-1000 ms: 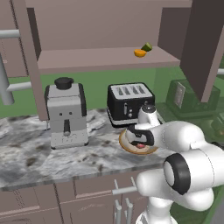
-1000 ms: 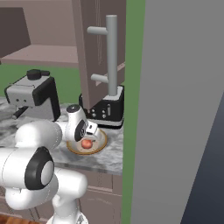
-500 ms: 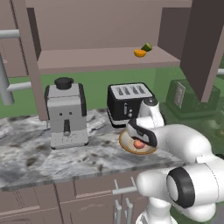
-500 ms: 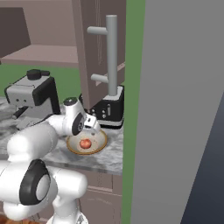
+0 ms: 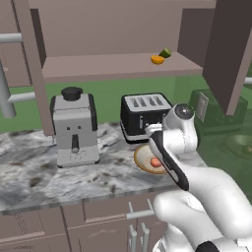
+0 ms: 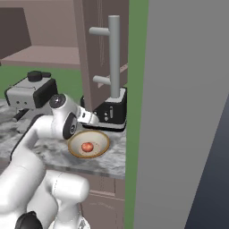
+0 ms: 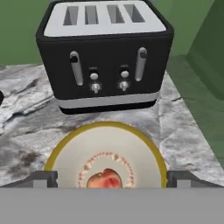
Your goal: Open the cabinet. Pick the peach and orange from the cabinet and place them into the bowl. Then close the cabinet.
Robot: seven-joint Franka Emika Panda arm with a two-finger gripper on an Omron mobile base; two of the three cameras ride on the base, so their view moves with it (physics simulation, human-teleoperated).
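The peach (image 7: 105,179) lies in the middle of the bowl (image 7: 65,148), which sits on the grey marbled counter (image 5: 39,172) just in front of the black four-slot toaster (image 7: 105,52). The bowl's tan rim comes close to the toaster's front face but stands apart from it. Seen from the left base camera, the peach (image 5: 156,162) shows as a small reddish spot in the bowl (image 5: 142,160), partly hidden behind the arm's forearm. From the right base camera the peach (image 6: 87,146) sits plainly at the centre of the bowl (image 6: 99,142).

The pincer (image 7: 106,177) hangs over the bowl, released: its two fingertips (image 7: 43,178) stand wide apart on either side of the peach, touching nothing.

The cabinet (image 5: 118,69) above the toaster is open, both doors swung out. On its shelf, toward the right end above the toaster, rests the orange (image 5: 157,59), with a dark green pointed fruit (image 5: 165,52) just behind and touching it. In the right base view, the near cabinet door's long grey bar handle (image 6: 113,56) stands upright above the toaster.

Left of the toaster on the counter stands a grey coffee machine (image 5: 74,129), well apart from the bowl.
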